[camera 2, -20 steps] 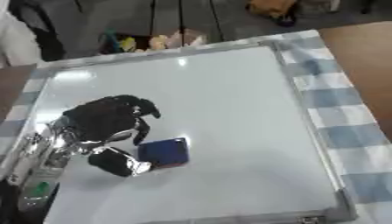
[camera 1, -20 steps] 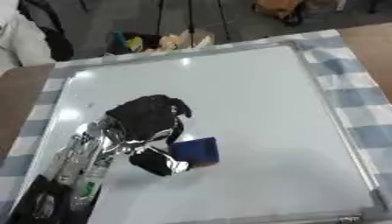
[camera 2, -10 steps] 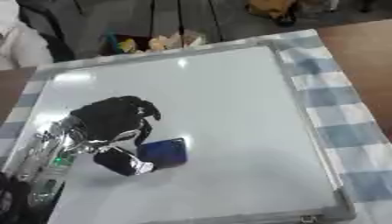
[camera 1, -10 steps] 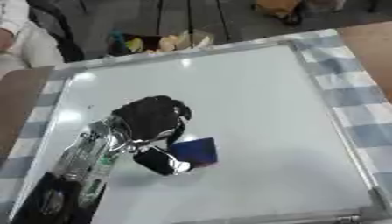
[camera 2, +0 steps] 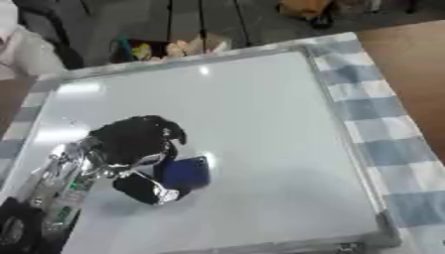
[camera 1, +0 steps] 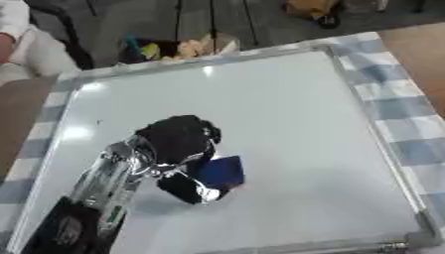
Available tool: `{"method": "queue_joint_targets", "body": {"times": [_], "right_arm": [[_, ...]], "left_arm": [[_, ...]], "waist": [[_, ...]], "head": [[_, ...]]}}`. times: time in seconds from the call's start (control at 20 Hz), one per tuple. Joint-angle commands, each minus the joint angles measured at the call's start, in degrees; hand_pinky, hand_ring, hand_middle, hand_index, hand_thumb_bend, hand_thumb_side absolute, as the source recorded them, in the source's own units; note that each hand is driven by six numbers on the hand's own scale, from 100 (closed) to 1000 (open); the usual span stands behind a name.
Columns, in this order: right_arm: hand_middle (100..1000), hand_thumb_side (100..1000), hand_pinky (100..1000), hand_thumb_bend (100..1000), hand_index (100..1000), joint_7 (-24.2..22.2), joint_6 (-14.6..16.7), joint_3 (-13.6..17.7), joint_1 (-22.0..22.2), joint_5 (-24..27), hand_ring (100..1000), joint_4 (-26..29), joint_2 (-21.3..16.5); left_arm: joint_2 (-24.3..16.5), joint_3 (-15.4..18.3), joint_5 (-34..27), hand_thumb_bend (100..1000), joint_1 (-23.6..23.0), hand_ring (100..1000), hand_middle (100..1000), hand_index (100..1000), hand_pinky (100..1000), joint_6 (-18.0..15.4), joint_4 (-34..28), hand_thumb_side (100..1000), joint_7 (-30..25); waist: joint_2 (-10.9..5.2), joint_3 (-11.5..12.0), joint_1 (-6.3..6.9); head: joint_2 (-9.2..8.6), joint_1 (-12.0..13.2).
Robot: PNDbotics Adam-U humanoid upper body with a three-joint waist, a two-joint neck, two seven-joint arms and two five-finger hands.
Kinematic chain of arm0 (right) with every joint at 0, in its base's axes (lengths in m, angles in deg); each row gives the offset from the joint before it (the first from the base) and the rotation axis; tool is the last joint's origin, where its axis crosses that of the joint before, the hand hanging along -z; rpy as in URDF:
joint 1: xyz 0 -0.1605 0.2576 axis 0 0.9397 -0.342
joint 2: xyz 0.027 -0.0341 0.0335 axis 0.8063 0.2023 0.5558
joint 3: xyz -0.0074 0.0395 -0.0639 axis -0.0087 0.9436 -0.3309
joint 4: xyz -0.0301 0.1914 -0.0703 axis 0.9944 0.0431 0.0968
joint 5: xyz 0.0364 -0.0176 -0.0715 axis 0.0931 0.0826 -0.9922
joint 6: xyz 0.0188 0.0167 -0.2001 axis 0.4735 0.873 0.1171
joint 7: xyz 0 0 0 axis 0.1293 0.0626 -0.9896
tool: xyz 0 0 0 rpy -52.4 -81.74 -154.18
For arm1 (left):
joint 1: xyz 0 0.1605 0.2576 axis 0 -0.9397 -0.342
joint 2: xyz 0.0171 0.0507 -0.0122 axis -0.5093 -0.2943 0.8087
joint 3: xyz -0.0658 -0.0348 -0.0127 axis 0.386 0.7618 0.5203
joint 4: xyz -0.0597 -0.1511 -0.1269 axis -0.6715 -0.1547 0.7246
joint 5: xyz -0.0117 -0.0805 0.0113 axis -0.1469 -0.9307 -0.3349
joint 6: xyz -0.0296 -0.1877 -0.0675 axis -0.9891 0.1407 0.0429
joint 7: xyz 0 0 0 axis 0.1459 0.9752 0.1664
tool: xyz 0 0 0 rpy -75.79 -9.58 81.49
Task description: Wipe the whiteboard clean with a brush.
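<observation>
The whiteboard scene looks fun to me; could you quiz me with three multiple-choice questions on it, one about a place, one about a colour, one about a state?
1. Where on the whiteboard is the eraser brush?
A. just below the middle
B. top right corner
C. off the board, on the cloth

2. What colour is the brush?
A. red
B. blue
C. yellow

3. What is the left hand doing?
A. lying flat and open
B. hanging above the board, holding nothing
C. curled round the brush

Answers: 1 A, the brush sits just below the board's middle. 2 B, its visible face is dark blue. 3 C, fingers and thumb wrap the brush against the board.
</observation>
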Motion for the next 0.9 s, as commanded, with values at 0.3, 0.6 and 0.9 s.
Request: {"method": "queue_joint_targets", "body": {"times": [0.3, 0.6, 0.9], "right_arm": [[623, 936, 818, 100, 909, -0.1, 0.2, 0.2, -0.3, 0.2, 836, 0.9, -1.0], [622, 936, 818, 100, 909, -0.1, 0.4, 0.2, -0.3, 0.1, 836, 0.9, -0.9], [622, 936, 819, 100, 909, -0.2, 0.4, 0.1, -0.4, 0.1, 836, 0.9, -0.8]], "left_arm": [[-0.1, -0.4, 0.0, 329, 0.6, 851, 719, 433, 857, -11.9, -0.7, 840, -12.0], [-0.1, -0.3, 0.7, 297, 0.3, 834, 694, 428, 848, -11.4, -0.7, 822, -12.0], [0.0, -0.2, 0.9, 266, 0.1, 821, 703, 423, 833, -11.0, -0.5, 801, -12.0]], "waist": [[-0.67, -0.1, -0.69], [-0.56, -0.2, -0.80], [-0.44, 0.0, -0.83]], "head": [[-0.01, 0.2], [0.03, 0.4], [0.10, 0.5]]}}
